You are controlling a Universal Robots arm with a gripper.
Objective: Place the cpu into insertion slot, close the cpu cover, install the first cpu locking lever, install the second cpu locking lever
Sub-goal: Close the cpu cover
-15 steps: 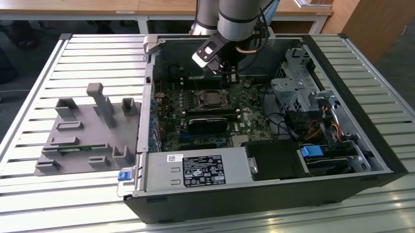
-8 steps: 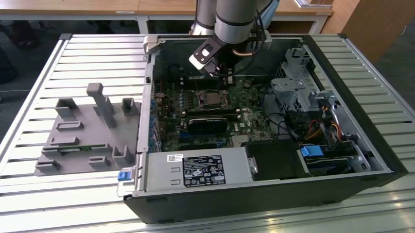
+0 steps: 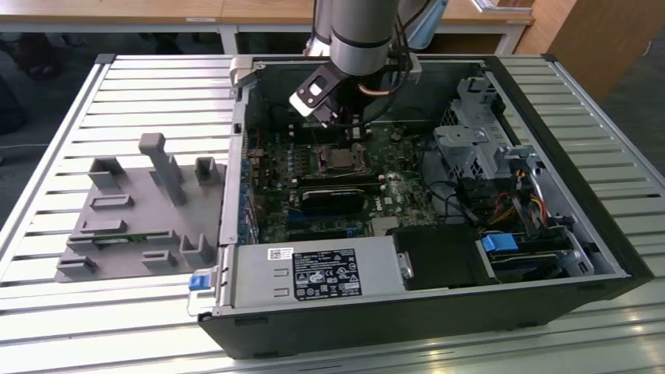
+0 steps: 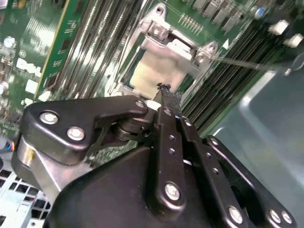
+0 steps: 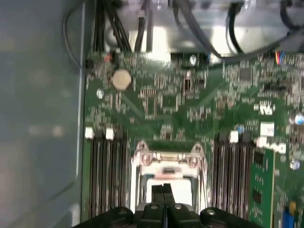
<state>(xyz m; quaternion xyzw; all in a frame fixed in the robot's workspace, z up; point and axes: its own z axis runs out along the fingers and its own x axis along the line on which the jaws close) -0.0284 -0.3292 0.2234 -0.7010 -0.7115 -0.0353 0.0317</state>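
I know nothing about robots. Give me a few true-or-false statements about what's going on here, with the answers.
1. The computer case lies open on a slatted table. True.
2. The gripper hangs outside the case. False: it is inside, just above the cpu.
3. The cpu's silver top shows through the cpu cover. True.
4. The gripper's fingers are spread wide. False: they are pressed together.

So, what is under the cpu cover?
Through the cut-out of the cover the pale top of the cpu shows in both wrist views. The shut gripper hides part of it, and the slot beneath is covered.
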